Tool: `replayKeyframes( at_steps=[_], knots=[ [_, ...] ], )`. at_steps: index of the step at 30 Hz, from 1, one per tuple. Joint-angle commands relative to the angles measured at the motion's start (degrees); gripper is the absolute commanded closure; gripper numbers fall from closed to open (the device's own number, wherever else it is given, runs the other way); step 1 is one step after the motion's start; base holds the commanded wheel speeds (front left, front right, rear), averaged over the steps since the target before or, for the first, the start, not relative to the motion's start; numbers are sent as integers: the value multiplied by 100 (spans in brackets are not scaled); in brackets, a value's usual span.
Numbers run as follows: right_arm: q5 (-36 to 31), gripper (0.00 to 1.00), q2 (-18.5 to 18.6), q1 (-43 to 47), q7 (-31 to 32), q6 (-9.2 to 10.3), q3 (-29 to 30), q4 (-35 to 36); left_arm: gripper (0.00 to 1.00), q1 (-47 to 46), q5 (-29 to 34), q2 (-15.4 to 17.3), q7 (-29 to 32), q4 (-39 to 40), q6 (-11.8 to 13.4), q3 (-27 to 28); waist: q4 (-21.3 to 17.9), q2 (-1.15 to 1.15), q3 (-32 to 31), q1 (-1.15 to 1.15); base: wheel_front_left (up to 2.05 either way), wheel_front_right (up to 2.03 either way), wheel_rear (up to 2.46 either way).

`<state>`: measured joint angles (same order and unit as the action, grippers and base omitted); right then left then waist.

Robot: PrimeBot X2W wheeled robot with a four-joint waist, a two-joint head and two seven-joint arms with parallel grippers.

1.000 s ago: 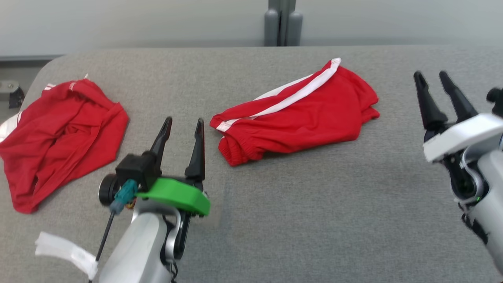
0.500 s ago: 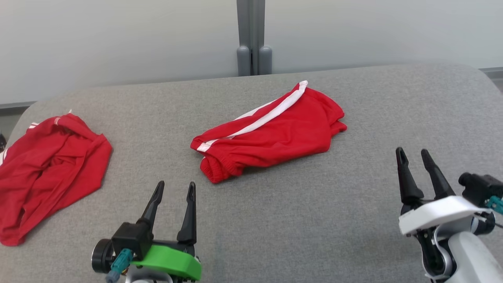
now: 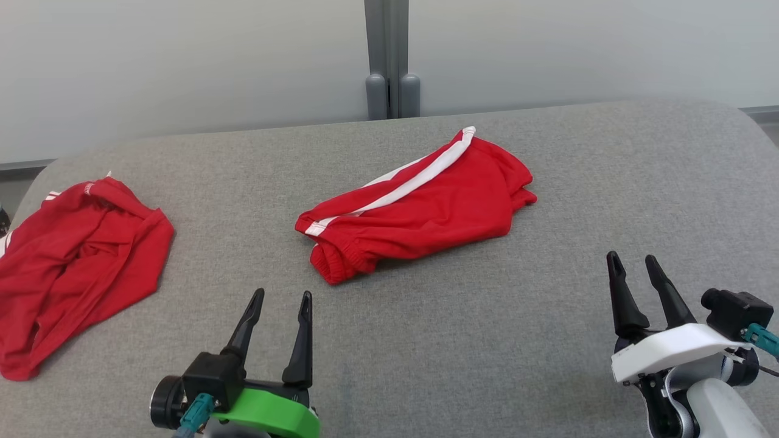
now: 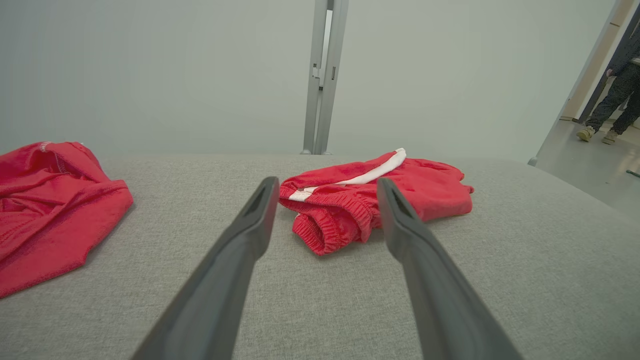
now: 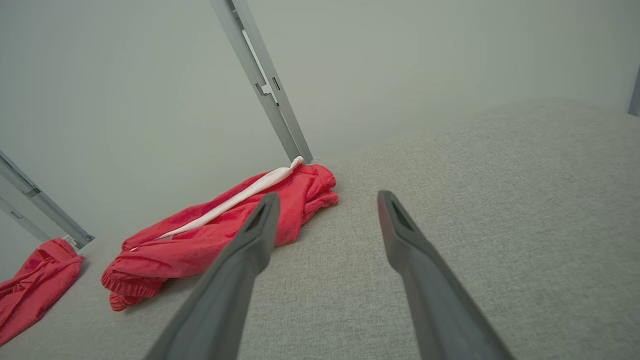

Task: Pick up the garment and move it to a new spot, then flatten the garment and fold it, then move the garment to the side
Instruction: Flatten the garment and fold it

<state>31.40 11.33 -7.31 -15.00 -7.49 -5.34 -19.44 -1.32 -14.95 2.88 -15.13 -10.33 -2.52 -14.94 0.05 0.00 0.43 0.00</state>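
Red second garment [image 3: 79, 267] crumpled at left, apart from shorts [image 3: 426, 207]

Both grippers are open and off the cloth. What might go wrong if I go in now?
Two red garments lie here, the striped shorts mid-table and a crumpled garment: grabbing the wrong one is easy. The crumpled garment sits near the table edge and might slide off if tugged. The striped shorts are layered, so the left gripper may pinch only the top layer.
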Motion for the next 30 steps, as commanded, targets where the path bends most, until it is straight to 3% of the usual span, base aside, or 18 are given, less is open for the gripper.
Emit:
replayKeyframes(
  at_steps=[1, 14, 21, 30],
  knots=[
    [133, 0, 3, -83, 39, 0, 13, -68, 0, -100, 5, 7, -2, -26, 11, -35, 62, 0, 88, 0, 0, 0, 0],
    [2312, 0, -247, -1150, 1240, 0, 885, -1060, 0, -496, -68, 9, -2, -56, 213, -498, 834, 0, 795, 0, 0, 0, 0],
    [2761, 0, -230, -1877, 1829, -1, 1278, -1968, 0, -636, -154, 8, -2, -5, 312, -749, 1337, 0, 1052, 0, 0, 0, 0],
    [2961, 0, 31, -2693, 2140, -1, 1589, -2888, 0, -846, -212, 7, -2, 64, 416, -1108, 1811, 0, 1409, 0, 0, 0, 0]
  ],
)
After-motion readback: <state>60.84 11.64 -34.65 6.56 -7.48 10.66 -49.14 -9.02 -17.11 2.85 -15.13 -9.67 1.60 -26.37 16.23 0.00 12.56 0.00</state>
